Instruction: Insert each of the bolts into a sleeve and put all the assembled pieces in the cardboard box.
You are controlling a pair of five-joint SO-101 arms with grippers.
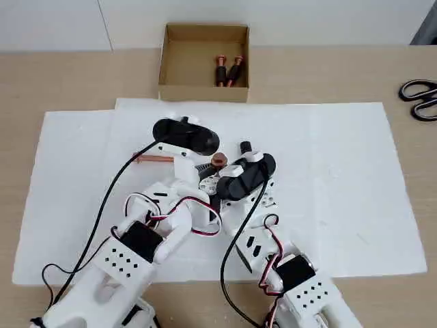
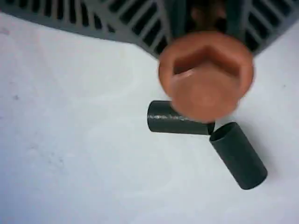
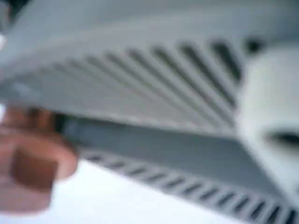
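Bolt (image 2: pixel 205 74) clamped in left claw (image 2: pixel 205 21), head toward the right arm, over two loose sleeves (image 2: pixel 238 156) on foam (image 2: pixel 70 140).

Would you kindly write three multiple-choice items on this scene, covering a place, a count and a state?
1. Where do the scissors lie?
A in the box
B on the sheet
C on the table, right of the sheet

2. How many assembled pieces are in the box?
A one
B two
C four

3. How are the two loose sleeves placed?
A upright
B stacked
C lying on their sides

Key:
1. C, the scissors rest on bare table past the sheet's right edge.
2. B, two pieces lie side by side in the box.
3. C, both sleeves lie flat on the sheet.
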